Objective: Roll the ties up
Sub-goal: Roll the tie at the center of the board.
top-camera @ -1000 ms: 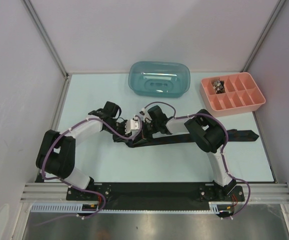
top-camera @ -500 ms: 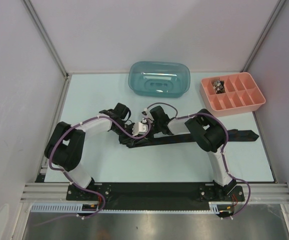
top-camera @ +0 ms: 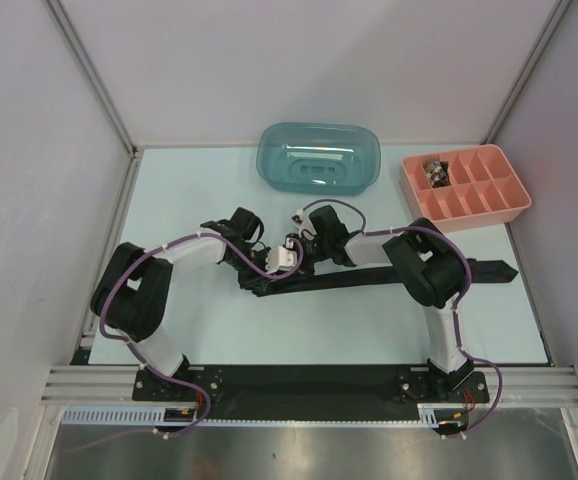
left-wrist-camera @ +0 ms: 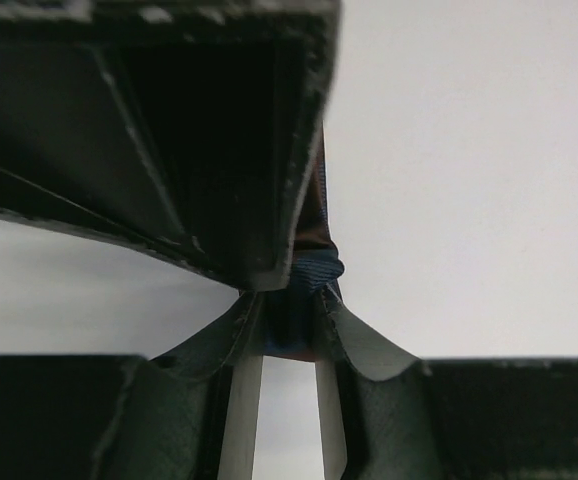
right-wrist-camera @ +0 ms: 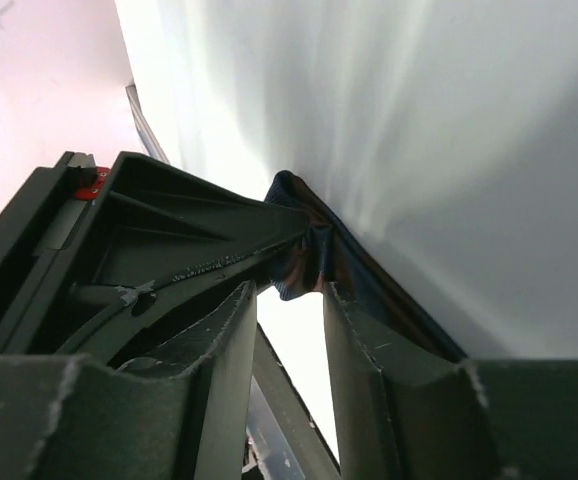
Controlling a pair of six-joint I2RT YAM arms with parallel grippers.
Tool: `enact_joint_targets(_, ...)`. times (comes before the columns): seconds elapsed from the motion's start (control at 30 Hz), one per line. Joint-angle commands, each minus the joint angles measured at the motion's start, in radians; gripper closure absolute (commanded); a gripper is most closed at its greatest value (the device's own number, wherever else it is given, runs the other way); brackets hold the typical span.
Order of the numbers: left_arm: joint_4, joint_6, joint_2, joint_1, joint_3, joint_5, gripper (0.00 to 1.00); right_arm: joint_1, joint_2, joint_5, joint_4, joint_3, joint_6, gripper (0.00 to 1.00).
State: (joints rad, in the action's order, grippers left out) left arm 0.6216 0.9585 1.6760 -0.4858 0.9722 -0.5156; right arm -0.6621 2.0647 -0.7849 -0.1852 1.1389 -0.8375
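The tie (top-camera: 339, 281) lies flat across mid-table, running approx. left to right. Its pointed tip is at the right, and its left end is bunched where the two pincers meet.

Vs. a sec ago:
- The bunched end sits a bit further right; the tip hasn't shifted.
- The left arm (top-camera: 184, 252) has swung in slightly toward centre, its elbow still out by the left wall.
- The right arm (top-camera: 429, 270) has its wrist pulled back slightly toward the far edge.
- The right pincer's jaws, pressed together then, now stand apart.

Left pincer (top-camera: 287, 257): jaws narrow, clamped on the tie's folded end. The left wrist view shows blue-black fabric puckered at the fingertips (left-wrist-camera: 369, 390).

Right pincer (top-camera: 307, 246): jaws parted, w/ bare table showing in the gap. The fold sits right at its fingertips (right-wrist-camera: 374, 350) and the strip runs along the outer finger. Can't tell whether a pad actually touches the fabric.

The two pincers are nose to nose, just beside each other, each filling part of the other's wrist view.

In the top view the right arm's elbow crosses over the tie's right part and hides a stretch of it.

At the far edge of the table (top-camera: 219, 330), well apart from the tie, are a teal tub (top-camera: 269, 150) and, to its right, a pink divided tray (top-camera: 517, 207). The tray has small mixed items (top-camera: 435, 172) in its far-left compartment.
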Motion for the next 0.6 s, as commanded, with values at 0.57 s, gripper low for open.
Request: enact_joint_targets(0.57,-0.040,-0.027,-0.025,0.013,-0.049,-0.009,0.52,-0.021,0.064,-0.001,0.015,0.039,0.017,1.00)
